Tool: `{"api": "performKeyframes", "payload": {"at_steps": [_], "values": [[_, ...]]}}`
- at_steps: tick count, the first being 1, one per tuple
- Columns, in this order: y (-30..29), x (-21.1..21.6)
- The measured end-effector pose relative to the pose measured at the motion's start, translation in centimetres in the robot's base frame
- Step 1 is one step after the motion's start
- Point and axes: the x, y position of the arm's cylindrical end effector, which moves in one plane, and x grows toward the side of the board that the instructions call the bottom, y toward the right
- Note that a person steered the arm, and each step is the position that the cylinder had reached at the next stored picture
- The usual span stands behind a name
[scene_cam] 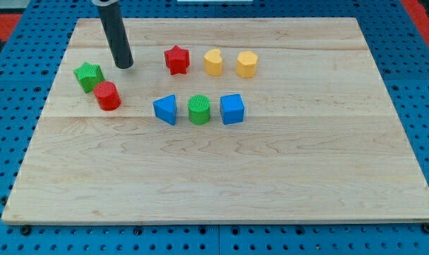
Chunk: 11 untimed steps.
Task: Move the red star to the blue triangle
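The red star [176,59] sits on the wooden board [271,177] in the upper middle of the view, lying flat, its points and ribbed top clear to see, its colour a strong even red. It touches nothing. Just to its right, toward the view's right, stand a yellow heart [213,61] and then a yellow hexagon-like block [247,64], near each other but apart. Below the star, toward the view's bottom, a row of three runs left to right: the blue triangle [166,109], a green cylinder [198,109] and a blue cube [232,108], close together with small gaps between. The triangle lies below the star and slightly to the view's left, apart from it.

The board holds all the blocks; there is no tray or bin on it, and it rests on a blue perforated surface [15,42].

At the view's left a green star [88,75] and a red cylinder [108,95] sit just beside each other, perhaps touching.

My tip [124,66] rests on the board to the view's left of the red star, well apart from it, and just up and right of the green star. It is a plain rod, with no jaws to open or close, and it holds nothing
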Motion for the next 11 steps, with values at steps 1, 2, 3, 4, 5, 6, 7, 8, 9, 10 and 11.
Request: {"api": "performKeyframes", "payload": {"at_steps": [1, 2, 3, 4, 5, 6, 7, 8, 9, 10, 11], "values": [[0.3, 0.0], [0.3, 0.0], [0.2, 0.0], [0.2, -0.4], [0.2, -0.6], [0.2, -0.8], [0.2, -1.0], [1.7, -2.6], [6.7, -5.2], [9.6, -3.2], [8.7, 2.5]]}}
